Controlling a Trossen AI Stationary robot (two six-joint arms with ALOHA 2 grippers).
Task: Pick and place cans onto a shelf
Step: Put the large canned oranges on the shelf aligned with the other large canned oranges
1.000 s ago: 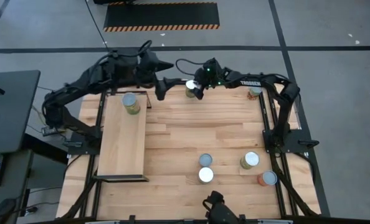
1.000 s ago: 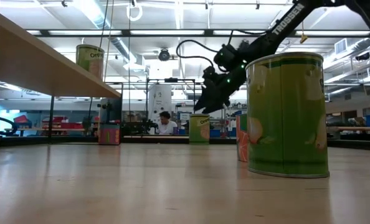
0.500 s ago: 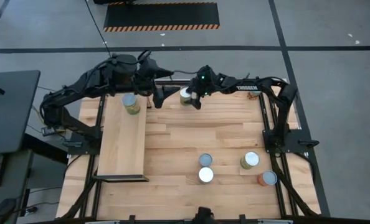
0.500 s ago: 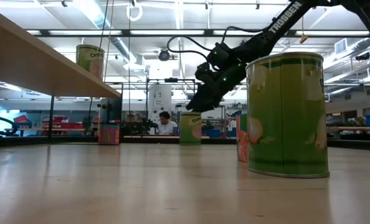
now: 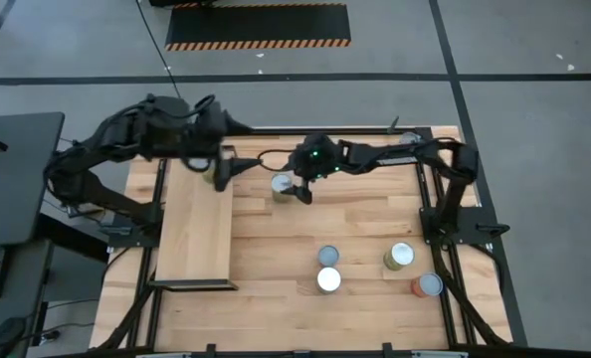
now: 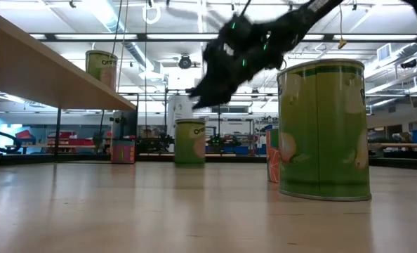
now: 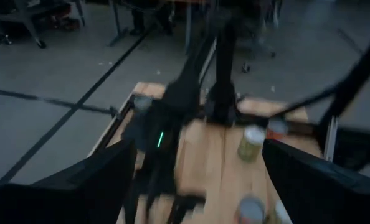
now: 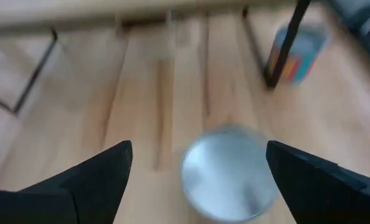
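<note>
A green-labelled can (image 5: 282, 184) with a silver top (image 8: 228, 173) stands upright on the tabletop, right of the shelf's far end. My right gripper (image 5: 290, 187) reaches over it from the table's right, open, with nothing between its fingers. The shelf (image 5: 196, 219) is a pale board on black legs at the table's left. It carries one can (image 6: 101, 65) at its far end. My left gripper (image 5: 223, 165) hovers open above that end, with nothing between its fingers (image 7: 79, 186). My right gripper is above the can's top and does not touch it. A clear gap stays between the can and both fingers. The fingers slant down from the table's right. The can's base (image 6: 189, 164) rests on the table.
Two cans (image 5: 328, 256) (image 5: 328, 279) stand in the near middle. A green one (image 5: 399, 257) and an orange one (image 5: 428, 286) stand near right. A bluish can (image 8: 295, 53) sits under the shelf by a black leg. Bare tabletop lies between.
My right gripper has swung from the far edge toward the table's left and near side. The can has slid upright along the table with it. My left gripper has drawn back toward the left, over the shelf's far end.
</note>
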